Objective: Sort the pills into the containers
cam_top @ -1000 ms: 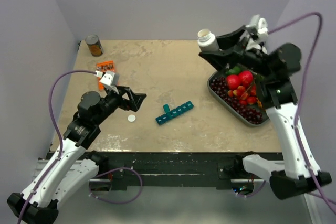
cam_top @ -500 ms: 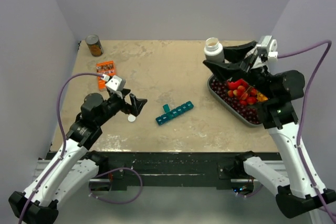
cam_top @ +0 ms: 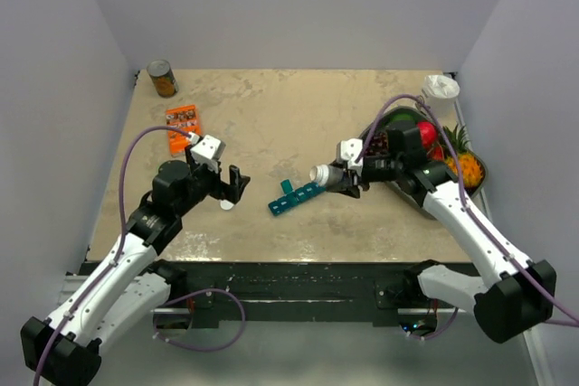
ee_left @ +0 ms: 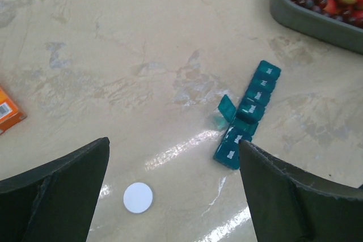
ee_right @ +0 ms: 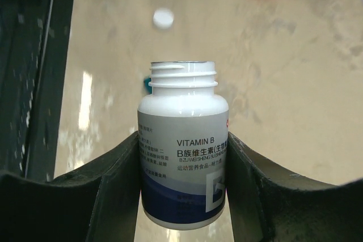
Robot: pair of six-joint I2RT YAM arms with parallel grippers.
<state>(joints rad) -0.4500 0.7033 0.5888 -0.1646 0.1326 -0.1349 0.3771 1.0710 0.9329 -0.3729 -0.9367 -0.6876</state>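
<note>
The teal pill-organiser strip (cam_top: 299, 195) lies at mid-table with one lid standing open (ee_left: 226, 108); it also shows in the left wrist view (ee_left: 250, 114). My right gripper (cam_top: 344, 178) is shut on an uncapped white Vitamin B bottle (cam_top: 323, 174), held tipped on its side with the mouth pointing left, well above the strip's right end. The bottle fills the right wrist view (ee_right: 181, 157) between my fingers (ee_right: 116, 179). My left gripper (cam_top: 238, 185) is open and empty, well above the table left of the strip. No loose pills show.
The bottle's white cap (cam_top: 226, 205) lies on the table under my left gripper (ee_left: 138, 198). A grey fruit tray (cam_top: 409, 194) stands at the right. An orange packet (cam_top: 183, 117) and a tin can (cam_top: 163, 79) are at the back left.
My right arm has come down from high over the fruit tray to mid-table and tipped the bottle sideways above the strip. My left gripper has shifted lower.
</note>
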